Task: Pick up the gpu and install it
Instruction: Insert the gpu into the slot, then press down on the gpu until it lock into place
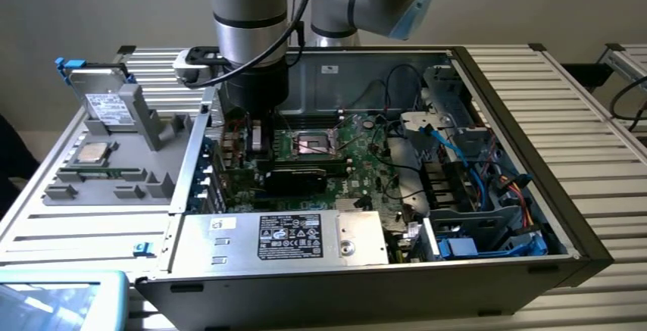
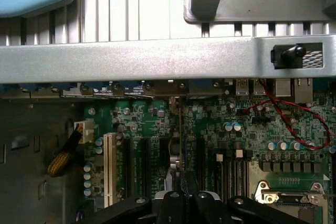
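The gpu (image 1: 293,178) stands on edge over the motherboard's (image 1: 359,153) slots inside the open computer case (image 1: 505,96), its black cooler face showing in the exterior view. In the wrist view the gpu (image 2: 180,140) appears edge-on as a thin line running from the case's rear wall (image 2: 157,61) to my gripper (image 2: 184,195). The black fingers are shut on the card's upper edge, directly above the black expansion slots (image 2: 157,166). Whether the card is seated in a slot I cannot tell. In the exterior view the arm (image 1: 251,51) reaches down over the card's end nearest the rear wall.
The square CPU socket (image 1: 311,145) lies just beyond the card. A silver power supply (image 1: 288,236) fills the case's near corner, and blue cables (image 1: 475,149) crowd the exterior view's right. A grey fixture (image 1: 111,164) with a drive stands outside the case. A red-and-black wire (image 2: 299,114) loops nearby.
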Tool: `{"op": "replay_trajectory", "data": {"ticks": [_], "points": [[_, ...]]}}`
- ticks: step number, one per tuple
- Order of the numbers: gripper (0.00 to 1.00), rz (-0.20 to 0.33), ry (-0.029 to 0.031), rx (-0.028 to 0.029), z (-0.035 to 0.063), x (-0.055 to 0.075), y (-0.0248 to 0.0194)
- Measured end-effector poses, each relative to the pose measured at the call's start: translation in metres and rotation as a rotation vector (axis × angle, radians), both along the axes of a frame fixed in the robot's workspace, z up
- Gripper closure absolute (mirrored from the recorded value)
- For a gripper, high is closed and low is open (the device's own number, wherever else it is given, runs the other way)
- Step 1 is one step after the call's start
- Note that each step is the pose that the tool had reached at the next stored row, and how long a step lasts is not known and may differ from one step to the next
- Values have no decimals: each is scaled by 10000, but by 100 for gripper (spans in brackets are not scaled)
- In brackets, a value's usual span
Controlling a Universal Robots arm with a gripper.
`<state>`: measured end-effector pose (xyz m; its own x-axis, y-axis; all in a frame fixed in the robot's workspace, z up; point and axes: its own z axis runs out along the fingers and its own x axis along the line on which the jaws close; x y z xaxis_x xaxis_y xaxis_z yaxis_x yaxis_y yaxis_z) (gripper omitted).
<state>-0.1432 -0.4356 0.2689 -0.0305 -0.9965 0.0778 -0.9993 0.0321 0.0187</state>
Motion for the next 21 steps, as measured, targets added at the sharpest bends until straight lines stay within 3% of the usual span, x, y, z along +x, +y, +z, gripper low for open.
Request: {"op": "replay_trajectory", "data": {"ticks": [14, 17, 21], "points": [[88, 0, -3, 2, -11, 1, 1], [88, 2, 6, -49, -43, 0, -1], [88, -7, 0, -29, -44, 0, 3]]}}
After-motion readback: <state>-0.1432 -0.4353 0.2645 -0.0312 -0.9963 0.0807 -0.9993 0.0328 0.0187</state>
